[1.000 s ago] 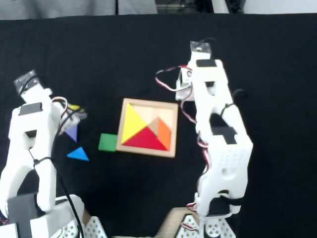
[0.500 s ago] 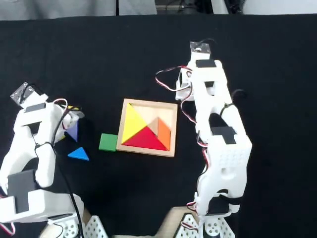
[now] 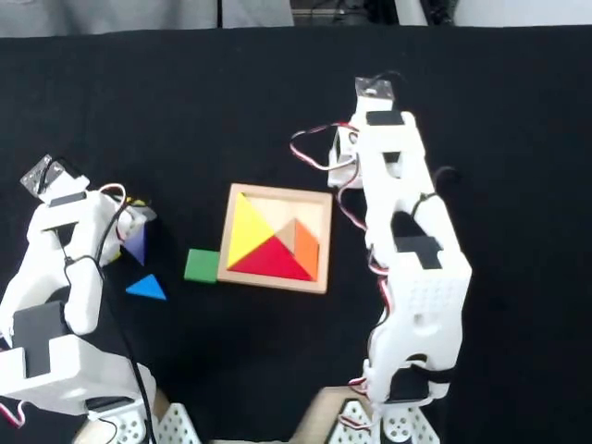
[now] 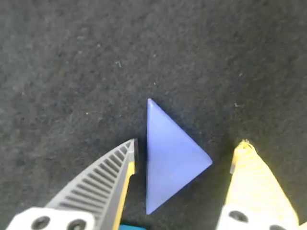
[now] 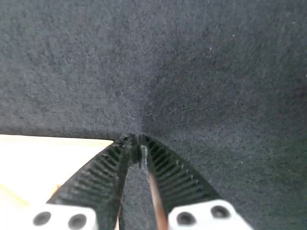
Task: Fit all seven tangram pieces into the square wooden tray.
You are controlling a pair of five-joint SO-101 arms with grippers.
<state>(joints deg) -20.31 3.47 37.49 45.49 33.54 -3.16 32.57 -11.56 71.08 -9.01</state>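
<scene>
Inside the wide-open, empty left hand (image 4: pixel 189 142), the purple triangle (image 4: pixel 168 160) points its apex at the yellow finger (image 4: pixel 252 177).

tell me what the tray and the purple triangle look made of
Tray: pale, unpainted wood, judging by its tan matte rim. Purple triangle: smooth, evenly coloured matte face with crisp edges; probably painted wood, though plastic can't be ruled out.

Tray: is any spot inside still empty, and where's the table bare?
Inside the wooden tray, bare wood shows in the far right corner, between the yellow triangle and orange piece. The black cloth beyond the tray is bare. It's crowded by the green square.
</scene>
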